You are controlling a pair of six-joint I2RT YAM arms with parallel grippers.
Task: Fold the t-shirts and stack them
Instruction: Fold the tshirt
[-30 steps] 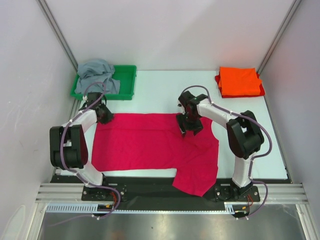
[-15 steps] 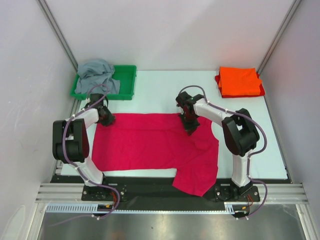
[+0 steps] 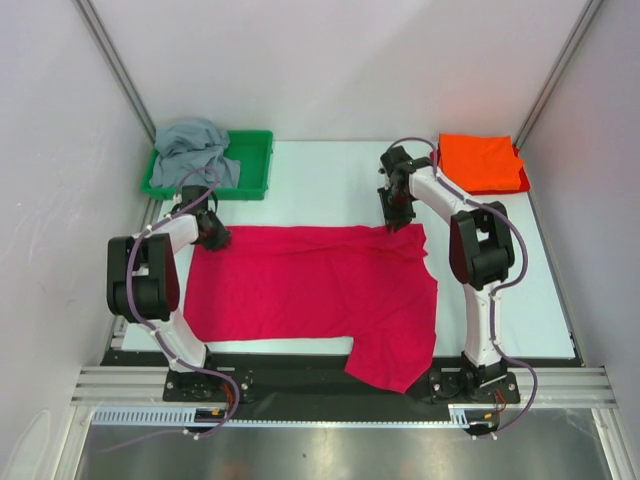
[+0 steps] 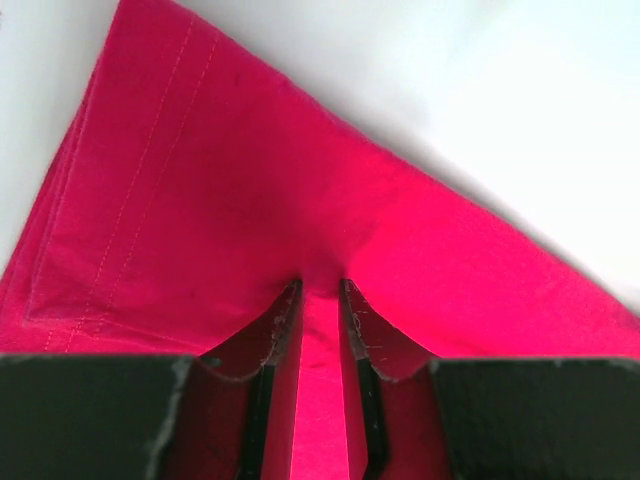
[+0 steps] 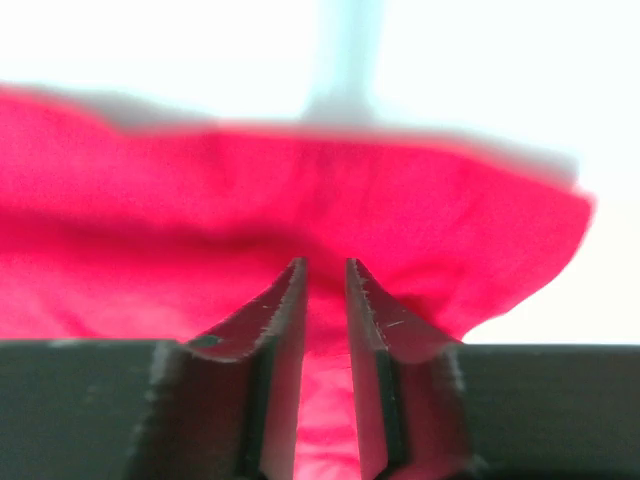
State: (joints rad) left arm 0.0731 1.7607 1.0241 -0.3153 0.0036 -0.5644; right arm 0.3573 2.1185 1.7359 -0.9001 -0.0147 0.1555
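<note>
At 10 o'clock on the white table (image 3: 330, 180) sits the green tray (image 3: 255, 165). The grey t-shirt (image 3: 195, 150) is bunched in its left half and spills over the far-left rim. Just on the 6 o'clock side of the tray, the left gripper (image 3: 213, 238) is at the far-left corner of the crimson-pink t-shirt (image 3: 310, 290). In the left wrist view its fingers (image 4: 268, 340) stand close together and pinch a narrow ridge of the cloth, with the stitched hem running off toward 10 o'clock.

The crimson-pink t-shirt lies spread across the middle of the table. Its far edge runs nearly straight from one gripper to the other. Its near edge lies along the table's front, and at 5 o'clock a flap hangs over onto the black rail.

The right gripper (image 3: 393, 222) is at the shirt's far-right corner. In the blurred right wrist view its fingers (image 5: 285, 320) pinch a fold of crimson cloth.

Bare table lies between the shirt's far edge and the back wall, from the tray to the folded orange t-shirt (image 3: 482, 163) at 2 o'clock. A bare strip also runs down the 3 o'clock side.
</note>
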